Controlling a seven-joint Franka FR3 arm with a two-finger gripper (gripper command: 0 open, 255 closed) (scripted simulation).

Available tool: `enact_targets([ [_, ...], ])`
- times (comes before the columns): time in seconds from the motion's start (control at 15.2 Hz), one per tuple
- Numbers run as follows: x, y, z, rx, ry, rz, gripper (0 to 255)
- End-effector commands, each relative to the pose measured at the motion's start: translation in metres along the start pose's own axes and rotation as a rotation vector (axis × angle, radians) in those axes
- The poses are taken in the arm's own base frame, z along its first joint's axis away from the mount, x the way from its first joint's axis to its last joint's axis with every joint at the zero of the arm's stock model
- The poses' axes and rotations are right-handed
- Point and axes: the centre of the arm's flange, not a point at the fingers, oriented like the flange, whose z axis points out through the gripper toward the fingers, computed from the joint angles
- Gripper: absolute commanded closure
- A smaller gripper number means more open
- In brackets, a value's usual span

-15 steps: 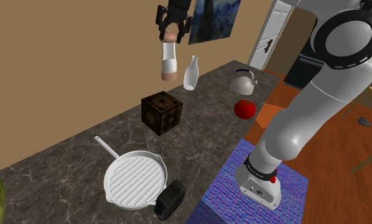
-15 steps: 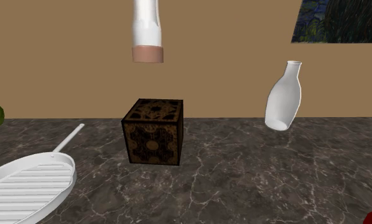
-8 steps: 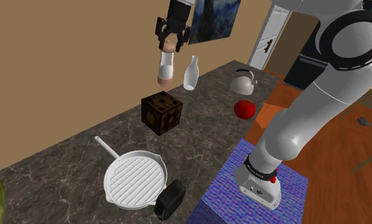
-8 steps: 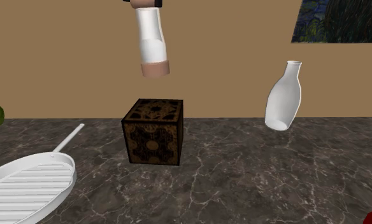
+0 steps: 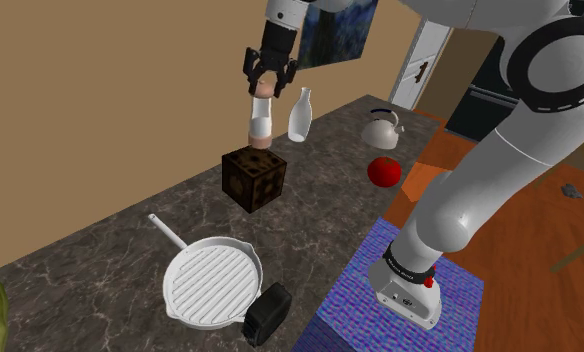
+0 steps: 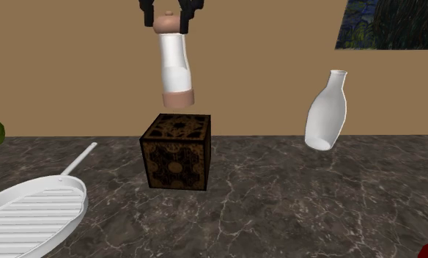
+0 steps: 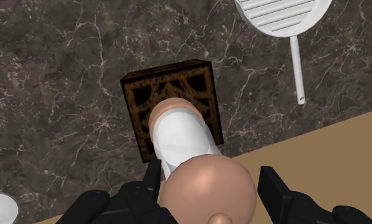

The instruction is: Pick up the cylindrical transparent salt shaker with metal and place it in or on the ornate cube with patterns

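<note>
While my black gripper [image 6: 168,18] clamps the white tan-capped cylindrical shaker [image 6: 174,66] just above the dark patterned cube [image 6: 177,152], placement is pending.

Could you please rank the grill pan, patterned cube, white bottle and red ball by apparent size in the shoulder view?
1. grill pan, largest, and nearest the camera
2. patterned cube
3. white bottle and red ball look about alike, so I leave them unranked

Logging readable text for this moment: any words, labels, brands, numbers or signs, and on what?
None: no word, number, brand or sign can be read.
The ornate cube bears only patterns, no letters.
The salt shaker, the white bottle and the painting carry no lettering.
</note>
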Motion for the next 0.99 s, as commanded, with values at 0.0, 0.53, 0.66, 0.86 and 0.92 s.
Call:
enact_targets([
  [0.0, 0.0, 0.001, 0.011, 0.0, 0.001, 0.0, 255],
  [0.53, -0.001, 0.008, 0.052, 0.0, 0.001, 0.0, 255],
  [0.66, -0.002, 0.009, 0.056, 0.0, 0.001, 0.0, 255],
  [0.86, -0.002, 0.009, 0.056, 0.0, 0.001, 0.0, 255],
  [0.92, -0.002, 0.009, 0.056, 0.0, 0.001, 0.0, 255],
])
